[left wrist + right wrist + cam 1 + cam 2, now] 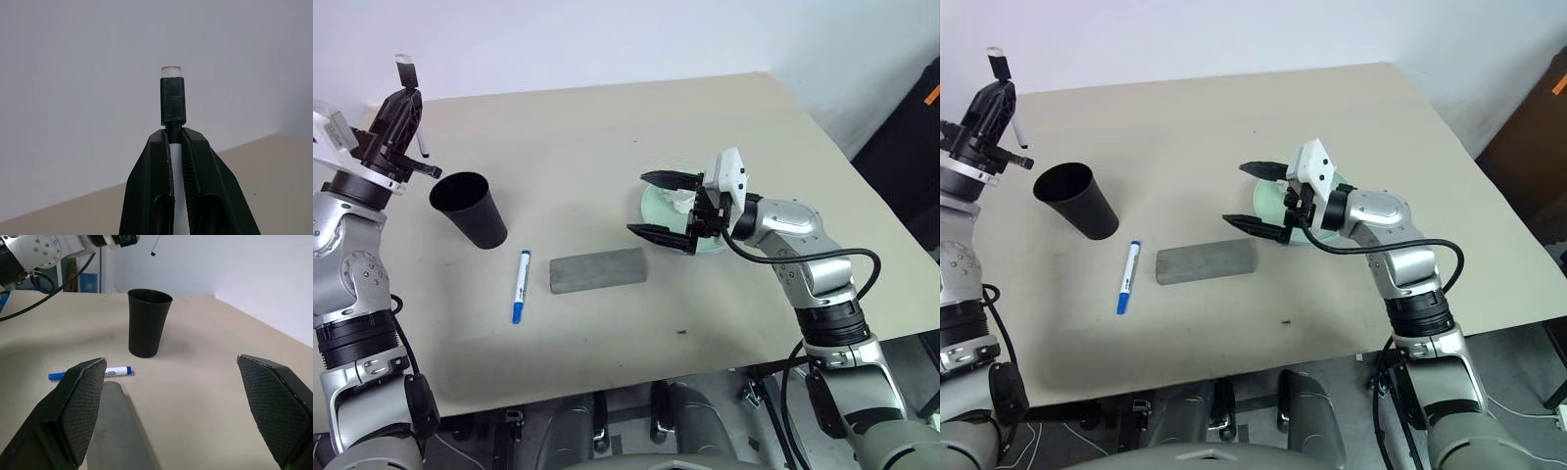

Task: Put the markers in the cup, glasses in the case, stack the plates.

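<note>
Two grippers: my left gripper (403,98) clamps the black-capped white marker (173,100) above the matte black tapered cup (470,209); my right gripper (663,208) gapes, apparently over the mint plate (656,204), well right of the cup.

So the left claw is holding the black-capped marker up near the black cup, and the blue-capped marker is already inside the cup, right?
Not quite. The left gripper does hold the black-capped marker up near the black cup, but the blue-capped marker is not inside it. It lies flat on the table between the cup and the grey case, as the left eye view shows.
</note>
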Robot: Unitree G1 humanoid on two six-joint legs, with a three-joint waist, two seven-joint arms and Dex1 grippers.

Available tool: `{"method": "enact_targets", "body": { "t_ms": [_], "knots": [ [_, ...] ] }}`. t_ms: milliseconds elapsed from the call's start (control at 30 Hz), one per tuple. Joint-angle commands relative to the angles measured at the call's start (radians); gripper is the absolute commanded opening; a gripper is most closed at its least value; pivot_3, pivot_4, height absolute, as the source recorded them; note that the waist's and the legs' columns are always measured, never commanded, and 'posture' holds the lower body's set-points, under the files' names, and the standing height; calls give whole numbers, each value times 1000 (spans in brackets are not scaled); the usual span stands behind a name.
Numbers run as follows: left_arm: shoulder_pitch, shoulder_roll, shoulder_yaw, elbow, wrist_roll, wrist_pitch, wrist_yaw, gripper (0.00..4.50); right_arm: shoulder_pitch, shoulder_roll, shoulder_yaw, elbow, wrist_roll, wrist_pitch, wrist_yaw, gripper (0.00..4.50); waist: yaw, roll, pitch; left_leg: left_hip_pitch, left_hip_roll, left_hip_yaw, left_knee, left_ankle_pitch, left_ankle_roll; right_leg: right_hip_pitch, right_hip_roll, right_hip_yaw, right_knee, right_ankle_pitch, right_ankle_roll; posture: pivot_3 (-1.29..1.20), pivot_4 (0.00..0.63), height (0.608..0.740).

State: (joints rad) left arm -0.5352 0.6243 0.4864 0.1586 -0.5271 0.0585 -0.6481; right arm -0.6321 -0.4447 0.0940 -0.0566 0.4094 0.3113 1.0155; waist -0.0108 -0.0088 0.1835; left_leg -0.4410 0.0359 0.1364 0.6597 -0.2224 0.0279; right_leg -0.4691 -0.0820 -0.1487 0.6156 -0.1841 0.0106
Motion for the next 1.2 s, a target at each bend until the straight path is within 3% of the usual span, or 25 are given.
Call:
{"method": "enact_targets", "body": {
  "t_ms": [33,900,1200],
  "knots": [
    [26,-9,11,29,-7,-59,-42,17,0,-12,-26,-56,12,-4,-14,4500,0,0,0,0,0,0,0,0,0,0,0,0,0,0,0,0,150,740],
    [81,-67,15,106,-22,-89,-57,17,-16,-29,-25,-38,-8,-18,-17,4500,1,0,0,0,2,0,2,0,0,1,1,0,0,0,0,0,150,740],
    [101,-62,9,91,-23,-70,-57,3140,-19,-21,-20,-25,-15,-31,-15,4500,1,0,0,0,2,0,2,0,0,1,1,0,0,0,-1,0,150,740]
  ]
}}
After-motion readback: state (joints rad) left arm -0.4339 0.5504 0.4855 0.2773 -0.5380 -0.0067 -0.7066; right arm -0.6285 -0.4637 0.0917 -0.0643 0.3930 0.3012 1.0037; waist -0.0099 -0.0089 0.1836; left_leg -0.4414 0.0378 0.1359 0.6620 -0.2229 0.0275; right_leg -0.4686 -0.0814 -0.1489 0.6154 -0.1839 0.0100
